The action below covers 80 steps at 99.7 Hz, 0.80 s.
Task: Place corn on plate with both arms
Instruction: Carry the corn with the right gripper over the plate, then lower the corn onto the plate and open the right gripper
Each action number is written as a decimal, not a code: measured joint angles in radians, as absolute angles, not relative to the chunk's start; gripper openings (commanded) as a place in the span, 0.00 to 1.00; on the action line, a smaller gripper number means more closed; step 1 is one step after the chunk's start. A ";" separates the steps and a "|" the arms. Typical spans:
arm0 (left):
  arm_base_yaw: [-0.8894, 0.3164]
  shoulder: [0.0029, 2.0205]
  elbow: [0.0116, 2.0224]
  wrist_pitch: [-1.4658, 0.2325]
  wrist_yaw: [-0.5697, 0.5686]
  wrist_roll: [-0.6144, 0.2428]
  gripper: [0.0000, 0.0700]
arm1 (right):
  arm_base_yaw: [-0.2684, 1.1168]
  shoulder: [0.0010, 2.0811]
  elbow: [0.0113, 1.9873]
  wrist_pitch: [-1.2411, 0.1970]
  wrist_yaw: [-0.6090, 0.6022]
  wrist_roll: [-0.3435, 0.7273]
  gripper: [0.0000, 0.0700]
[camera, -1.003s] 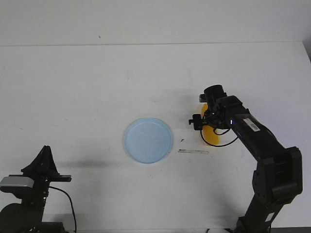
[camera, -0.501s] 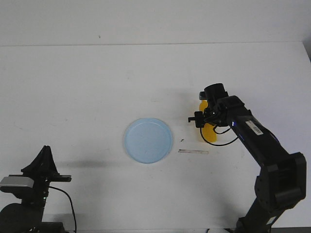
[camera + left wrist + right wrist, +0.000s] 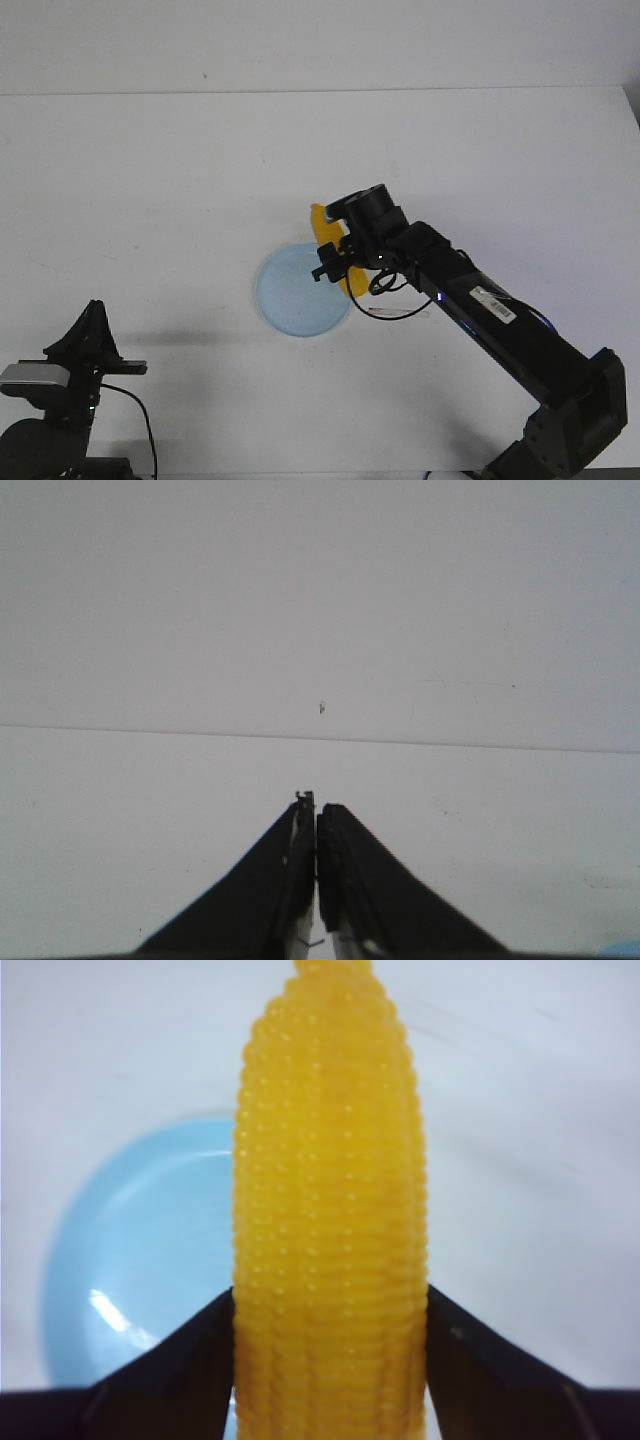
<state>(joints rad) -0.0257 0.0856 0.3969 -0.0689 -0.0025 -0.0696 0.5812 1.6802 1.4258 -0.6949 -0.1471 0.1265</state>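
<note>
Corn [image 3: 330, 1220] fills your right wrist view, clamped between the two black fingers [image 3: 170, 1370] of the right gripper [image 3: 330, 1380], which press against its thick end while the tapered end points away over the table. Behind it in that view lies the pale blue plate [image 3: 130, 1260], mostly off to one side of the cob rather than squarely under it. Your left gripper [image 3: 316, 880] is held high at the near left of the scene, its jaws pressed together on nothing, looking out over bare white table [image 3: 320, 610]. Farther out, the front view shows the right arm [image 3: 480, 310] stretched toward the middle of the table with the cob held at the plate's [image 3: 290, 295] far right rim, partly over the rim and partly past it; whether it is raised clear of the plate you cannot tell from here. You are in the carry step, with the cob arriving at the plate but not yet released. Next you will likely want to bring it more over the plate's centre, lower it until it rests flat, and only then part the fingers, since a rounded cob let go at the rim could roll off.
</note>
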 measured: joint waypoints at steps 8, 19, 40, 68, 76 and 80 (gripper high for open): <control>-0.026 0.086 0.397 -0.068 -0.002 -0.070 0.00 | 0.622 1.686 1.425 -0.690 -0.132 0.127 0.36; -0.026 0.086 0.397 -0.068 -0.002 -0.070 0.00 | 0.653 1.686 1.425 -0.659 -0.135 0.128 0.36; -0.026 0.086 0.397 -0.068 -0.002 -0.070 0.00 | 0.683 1.722 1.425 -0.645 -0.152 0.128 0.36; -0.026 0.086 0.397 -0.068 -0.002 -0.070 0.00 | 0.694 1.791 1.425 -0.672 -0.188 0.128 0.37; -0.026 0.086 0.397 -0.069 -0.002 -0.070 0.00 | 0.694 1.808 1.425 -0.672 -0.188 0.128 0.37; -0.026 0.086 0.397 -0.069 -0.002 -0.070 0.00 | 0.694 1.815 1.425 -0.672 -0.188 0.128 0.37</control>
